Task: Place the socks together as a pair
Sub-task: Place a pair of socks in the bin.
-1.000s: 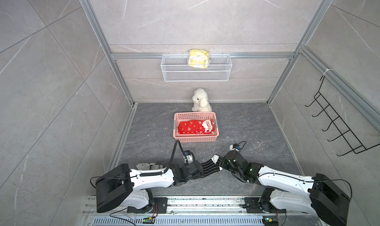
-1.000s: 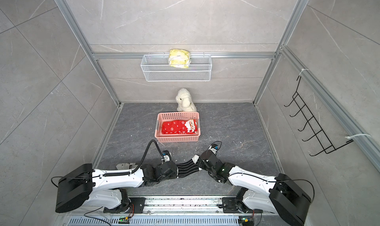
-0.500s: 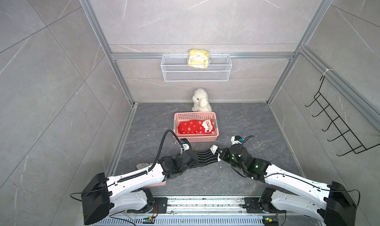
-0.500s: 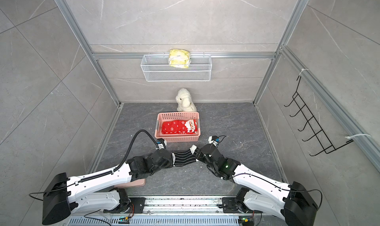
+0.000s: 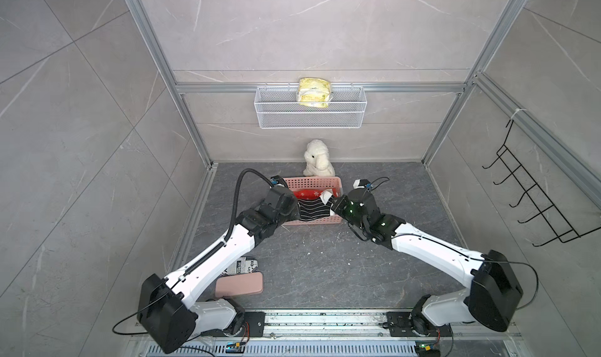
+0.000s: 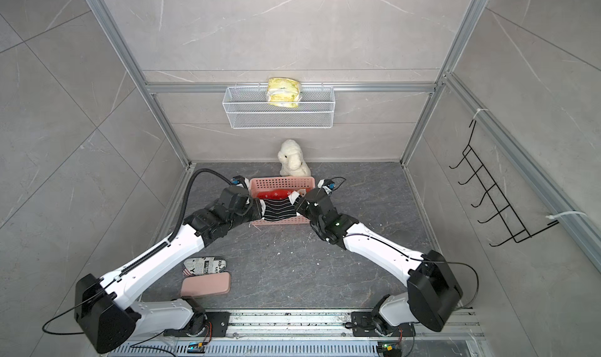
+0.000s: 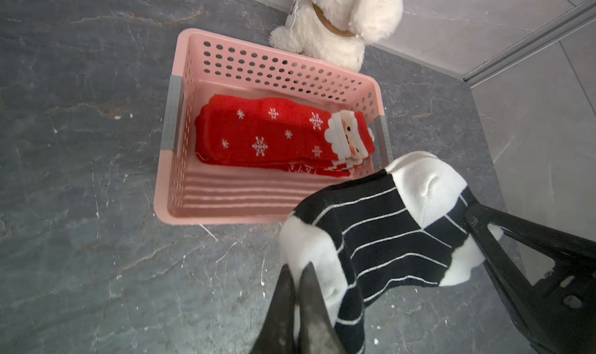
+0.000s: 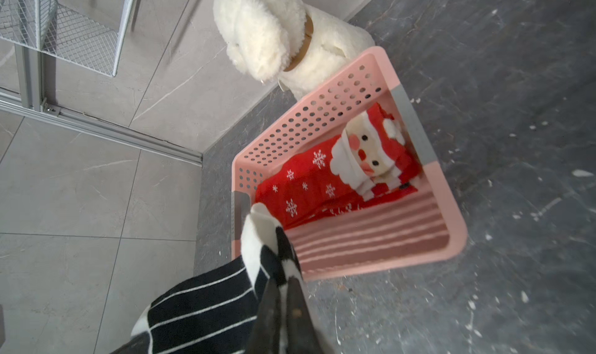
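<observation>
A pair of black socks with thin white stripes and white toes [image 5: 312, 210] [image 6: 279, 210] hangs stretched between my two grippers, above the front wall of the pink basket [image 5: 312, 181]. My left gripper [image 5: 296, 209] [image 7: 298, 271] is shut on one white end of the black socks [image 7: 387, 236]. My right gripper [image 5: 332, 206] [image 8: 281, 283] is shut on the other end of the black socks [image 8: 206, 307]. Red socks with white snowflakes and a Santa face [image 7: 264, 133] [image 8: 309, 181] lie folded together along the back of the basket [image 7: 225, 213].
A white plush toy [image 5: 317, 158] sits behind the basket against the back wall. A white wire shelf [image 5: 309, 118] with a yellow packet [image 5: 313, 92] hangs above. A pink case [image 5: 239, 284] and a newsprint pouch [image 5: 247, 266] lie near the left arm's base. Black hooks [image 5: 533, 196] are on the right wall.
Both arms have carried the black socks from the front of the floor back to the basket, keeping them stretched between the shut grippers.
</observation>
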Tool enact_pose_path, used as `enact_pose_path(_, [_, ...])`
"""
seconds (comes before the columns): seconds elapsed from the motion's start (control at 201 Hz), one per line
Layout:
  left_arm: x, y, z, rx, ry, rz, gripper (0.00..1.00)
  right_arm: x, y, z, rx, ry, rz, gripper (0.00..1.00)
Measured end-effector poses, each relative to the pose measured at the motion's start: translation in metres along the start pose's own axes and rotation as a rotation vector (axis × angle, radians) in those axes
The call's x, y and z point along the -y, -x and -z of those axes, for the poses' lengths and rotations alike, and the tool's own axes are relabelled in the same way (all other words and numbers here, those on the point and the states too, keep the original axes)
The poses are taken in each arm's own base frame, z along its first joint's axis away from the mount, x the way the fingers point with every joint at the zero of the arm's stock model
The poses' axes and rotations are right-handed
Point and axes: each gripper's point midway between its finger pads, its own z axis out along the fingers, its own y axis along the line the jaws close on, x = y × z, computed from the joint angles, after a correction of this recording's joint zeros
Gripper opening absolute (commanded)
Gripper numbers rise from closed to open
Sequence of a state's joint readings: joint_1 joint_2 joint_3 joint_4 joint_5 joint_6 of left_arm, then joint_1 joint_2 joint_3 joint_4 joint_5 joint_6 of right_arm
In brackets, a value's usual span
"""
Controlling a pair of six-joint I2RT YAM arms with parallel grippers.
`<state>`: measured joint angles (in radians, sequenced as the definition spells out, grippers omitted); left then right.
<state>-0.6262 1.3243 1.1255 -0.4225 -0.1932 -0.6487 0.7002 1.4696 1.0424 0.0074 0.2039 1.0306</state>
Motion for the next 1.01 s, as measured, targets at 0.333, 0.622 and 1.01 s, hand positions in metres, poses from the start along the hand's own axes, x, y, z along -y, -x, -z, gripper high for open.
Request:
enact_pose_path(0.333, [-0.041, 0.017, -0.090, -0.115, 0.097, -0.005, 0.00, 0.011, 0.031, -0.073, 0.012, -0.004, -0.024, 0.00])
enact_pose_path(0.622, [-0.048, 0.036, -0.133, -0.124, 0.102, -0.047, 0.00, 0.038, 0.026, -0.120, -0.027, -0.026, -0.044, 0.00])
enact_pose_path(1.01, [-0.057, 0.018, -0.163, -0.192, 0.123, -0.106, 0.00, 0.049, 0.019, -0.139, -0.045, -0.040, -0.021, 0.33])
